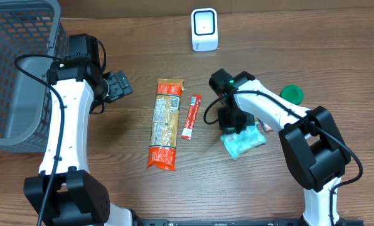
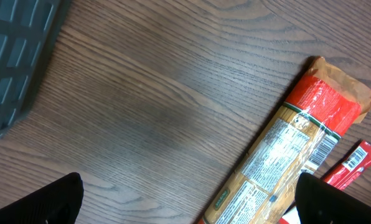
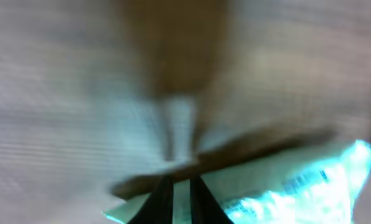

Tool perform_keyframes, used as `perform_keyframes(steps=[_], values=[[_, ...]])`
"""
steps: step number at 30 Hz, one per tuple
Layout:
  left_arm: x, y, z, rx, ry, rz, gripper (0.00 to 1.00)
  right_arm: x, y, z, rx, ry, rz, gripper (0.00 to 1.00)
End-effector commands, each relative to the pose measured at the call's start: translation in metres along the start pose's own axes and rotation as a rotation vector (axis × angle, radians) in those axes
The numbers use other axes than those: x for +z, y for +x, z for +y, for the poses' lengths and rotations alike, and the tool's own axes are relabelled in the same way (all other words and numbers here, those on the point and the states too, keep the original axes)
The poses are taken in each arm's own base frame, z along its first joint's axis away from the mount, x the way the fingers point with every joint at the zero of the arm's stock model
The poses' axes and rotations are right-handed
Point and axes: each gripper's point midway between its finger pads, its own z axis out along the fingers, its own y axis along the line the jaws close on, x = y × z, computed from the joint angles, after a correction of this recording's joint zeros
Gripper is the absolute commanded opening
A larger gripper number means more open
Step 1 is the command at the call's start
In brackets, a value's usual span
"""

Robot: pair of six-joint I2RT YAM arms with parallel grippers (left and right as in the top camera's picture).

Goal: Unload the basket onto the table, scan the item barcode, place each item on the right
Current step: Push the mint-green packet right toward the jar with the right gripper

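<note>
**Packet at the pinch, scanner well apart**

Lies right of centre, teal and crinkled, partly under the right gripper. Shows that gripper narrow, tips almost together at the packet's upper edge (cannot tell through the wrist-view blur whether film is truly caught).

Confirm a firm pinch on the edge before lifting. Lift slowly, against sagging and folding of the soft film. Find the printed side first, then turn that face flat toward the scanner's window and hold close and steady. Pass clear of the bag and sachet. Leave the left gripper hovering near the bag's top, wide and holding nothing.

No brand legible anywhere. Dark print on the packet, smeared. On the bag, a nutrition panel and a barcode, too small to read. White lettering on the sachet, illegible.
</note>
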Motion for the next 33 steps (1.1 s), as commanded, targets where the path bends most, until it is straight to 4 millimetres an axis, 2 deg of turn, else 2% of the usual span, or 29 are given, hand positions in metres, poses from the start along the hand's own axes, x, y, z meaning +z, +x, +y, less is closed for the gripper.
perform_keyframes(steps=[1,4,7,10,12,17,21,24,26,29,31,33], values=[[-0.009,-0.006,-0.001,0.011,0.003,-0.032,1.00,-0.001,0.021,0.002,-0.046,-0.016,0.084,0.15],[-0.009,-0.006,-0.001,0.011,0.003,-0.032,1.00,-0.003,0.037,-0.006,-0.093,0.016,0.154,0.22],[-0.009,-0.006,-0.001,0.011,0.003,-0.032,1.00,-0.004,0.041,-0.009,-0.111,0.023,0.169,0.25],[-0.009,-0.006,-0.001,0.011,0.003,-0.032,1.00,-0.007,0.047,-0.008,-0.102,0.029,0.184,0.25],[-0.009,-0.005,-0.001,0.011,0.003,-0.032,1.00,-0.012,0.050,-0.006,-0.061,0.042,0.172,0.30],[-0.009,-0.006,-0.001,0.011,0.003,-0.032,1.00,-0.046,0.056,-0.014,0.083,0.121,0.045,0.34],[-0.009,-0.006,-0.001,0.011,0.003,-0.032,1.00,-0.083,0.066,-0.024,0.183,0.101,-0.045,0.47],[-0.009,-0.006,-0.001,0.011,0.003,-0.032,1.00,-0.096,0.073,-0.030,0.232,0.092,-0.071,0.52],[-0.009,-0.005,-0.001,0.012,0.003,-0.032,1.00,-0.097,0.076,-0.032,0.241,0.083,-0.083,0.55],[-0.009,-0.005,-0.001,0.011,0.003,-0.032,1.00,-0.089,0.079,-0.035,0.250,0.075,-0.098,0.62],[-0.009,-0.005,-0.001,0.011,0.003,-0.032,1.00,-0.078,0.080,-0.037,0.271,0.074,-0.104,0.73],[-0.009,-0.006,-0.001,0.011,0.003,-0.032,1.00,-0.061,0.081,-0.040,0.279,0.078,-0.098,0.74]])
